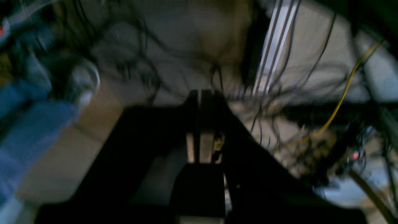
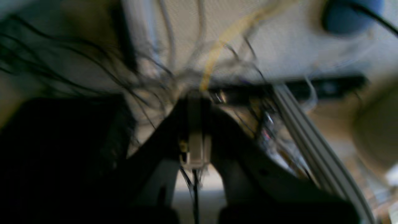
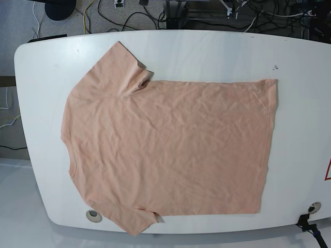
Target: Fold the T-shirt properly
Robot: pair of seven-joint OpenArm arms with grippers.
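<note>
The peach T-shirt [image 3: 165, 144] lies spread flat, plain side up, on the white table [image 3: 207, 51]. Its neck and sleeves point left and its hem right. No print shows. Neither arm appears in the base view. The left gripper [image 1: 199, 95] shows only in the blurred left wrist view, its dark fingers closed together with nothing between them, over a floor full of cables. The right gripper [image 2: 194, 102] shows only in the blurred right wrist view, also closed and empty. The shirt is in neither wrist view.
Round holes sit in the table near its front corners [image 3: 93, 214] [image 3: 312, 207]. Cables and stands lie on the floor behind the table [image 3: 155, 13]. The left wrist view shows a blue shape [image 1: 28, 130], an aluminium rail [image 1: 273, 46] and a yellow cable [image 1: 342, 96].
</note>
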